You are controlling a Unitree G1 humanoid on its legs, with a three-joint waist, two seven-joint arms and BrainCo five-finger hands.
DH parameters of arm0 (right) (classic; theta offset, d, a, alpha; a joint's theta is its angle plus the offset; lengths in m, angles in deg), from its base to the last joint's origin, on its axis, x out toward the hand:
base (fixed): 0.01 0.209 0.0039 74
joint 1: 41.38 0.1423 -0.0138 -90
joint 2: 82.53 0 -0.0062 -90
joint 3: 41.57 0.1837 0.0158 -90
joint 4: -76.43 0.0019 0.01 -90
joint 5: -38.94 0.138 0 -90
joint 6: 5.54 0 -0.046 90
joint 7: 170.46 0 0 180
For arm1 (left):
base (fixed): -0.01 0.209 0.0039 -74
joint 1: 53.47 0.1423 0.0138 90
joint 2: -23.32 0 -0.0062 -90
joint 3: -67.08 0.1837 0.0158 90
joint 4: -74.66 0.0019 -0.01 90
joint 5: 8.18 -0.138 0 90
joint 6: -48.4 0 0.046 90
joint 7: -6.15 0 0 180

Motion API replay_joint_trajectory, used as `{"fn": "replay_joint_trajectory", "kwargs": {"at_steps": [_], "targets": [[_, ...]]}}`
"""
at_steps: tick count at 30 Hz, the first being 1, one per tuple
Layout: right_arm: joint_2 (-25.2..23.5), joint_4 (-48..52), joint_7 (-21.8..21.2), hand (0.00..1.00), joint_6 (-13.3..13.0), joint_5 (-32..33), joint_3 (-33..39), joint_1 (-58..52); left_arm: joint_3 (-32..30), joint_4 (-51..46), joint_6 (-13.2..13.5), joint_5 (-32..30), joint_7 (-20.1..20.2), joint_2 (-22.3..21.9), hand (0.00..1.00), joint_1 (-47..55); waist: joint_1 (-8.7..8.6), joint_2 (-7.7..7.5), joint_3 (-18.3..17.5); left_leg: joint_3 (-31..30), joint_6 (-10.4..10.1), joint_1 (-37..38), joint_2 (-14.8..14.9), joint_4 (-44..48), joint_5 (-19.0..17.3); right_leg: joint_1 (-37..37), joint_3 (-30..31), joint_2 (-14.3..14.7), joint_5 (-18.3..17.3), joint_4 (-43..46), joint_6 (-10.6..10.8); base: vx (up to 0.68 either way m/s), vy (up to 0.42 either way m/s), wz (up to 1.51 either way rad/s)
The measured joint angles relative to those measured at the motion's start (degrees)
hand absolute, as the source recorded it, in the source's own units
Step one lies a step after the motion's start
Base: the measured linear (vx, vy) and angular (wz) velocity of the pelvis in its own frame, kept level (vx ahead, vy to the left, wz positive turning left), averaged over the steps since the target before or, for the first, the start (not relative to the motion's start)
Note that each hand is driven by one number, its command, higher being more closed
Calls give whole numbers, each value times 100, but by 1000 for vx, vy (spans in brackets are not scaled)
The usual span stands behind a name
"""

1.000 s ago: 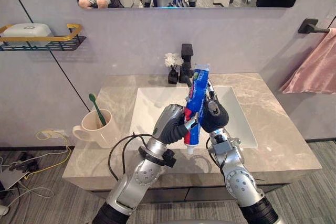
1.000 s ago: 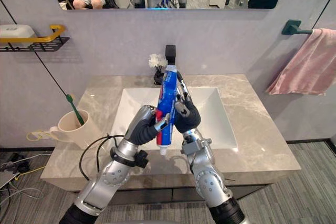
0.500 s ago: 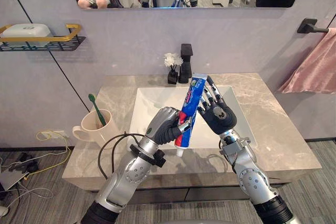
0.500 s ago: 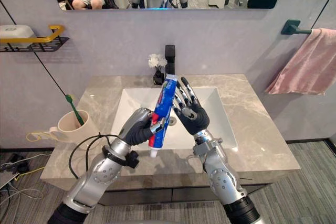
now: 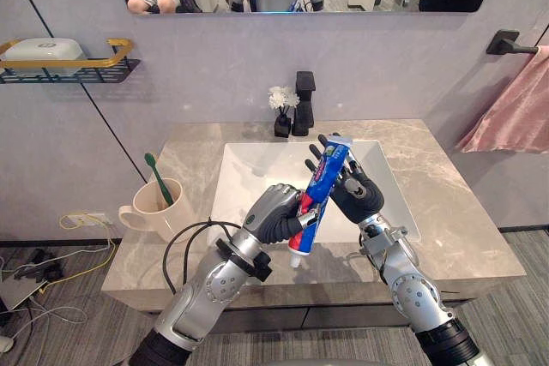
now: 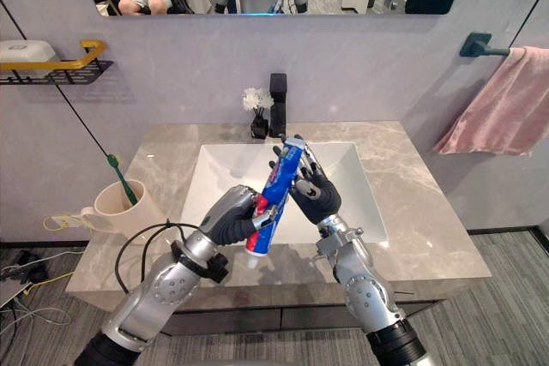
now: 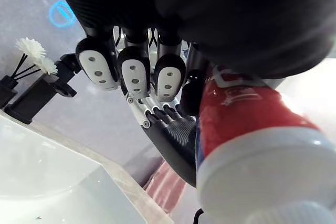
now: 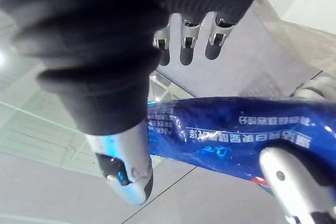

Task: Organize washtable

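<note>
Left hand [image 5: 274, 210] clenched round the lower, red-and-white part of the toothpaste tube [image 5: 327, 171], fingers curled tight. Its wrist view shows the tube's white shoulder close up beside the dark-tipped fingers. The tube is held in the air over the front of the white sink basin [image 5: 249, 169], tilted, with its white cap [image 5: 296, 259] pointing down toward the robot and its flat crimped end up and leaning to the right.

Right hand [image 5: 358, 195] is up against the blue upper half of the tube, fingers straight and spread behind it. The hand is relaxed, not gripping. In the right wrist view the blue tube lies across the space between thumb and fingers.

Round about:
- beige mug [image 5: 159, 207] at the left end of the marble countertop [image 5: 446, 212], well apart from both hands, with a green toothbrush [image 5: 159, 179] standing in it, head up
- black faucet [image 5: 304, 96] at the back of the basin, a small dark vase of white flowers [image 5: 281, 109] just beside it
- wall shelf [image 5: 69, 66] with a yellow rail at upper left, a white soap case [image 5: 43, 47] on it
- pink towel [image 5: 515, 117] hanging from a black bar on the right wall
</note>
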Motion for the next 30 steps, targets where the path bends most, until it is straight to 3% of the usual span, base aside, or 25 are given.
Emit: {"fn": "replay_joint_trajectory", "kwargs": {"at_steps": [7,8,30], "targets": [[-9,-1,-8,0,41,-23,-271,2,94,0,-2,1,2,40,100,-14,0,-5,1,-17,0,-11,-3,0,0,-2,-23,-1,0,-1,0,0,0,0],[-12,-1,-11,100,43,-28,-294,2,98,0,-3,0,2,40,100,-15,1,-5,1,-20,0,-14,-3,0,0,-4,-26,-1,0,-1,0,0,0,0],[48,0,33,100,-144,-177,-437,128,392,253,-23,52,-20,63,100,-222,0,-68,-33,-6,9,-98,-5,-11,73,-101,-45,-2,78,-6,-23,0,0,0]]}}
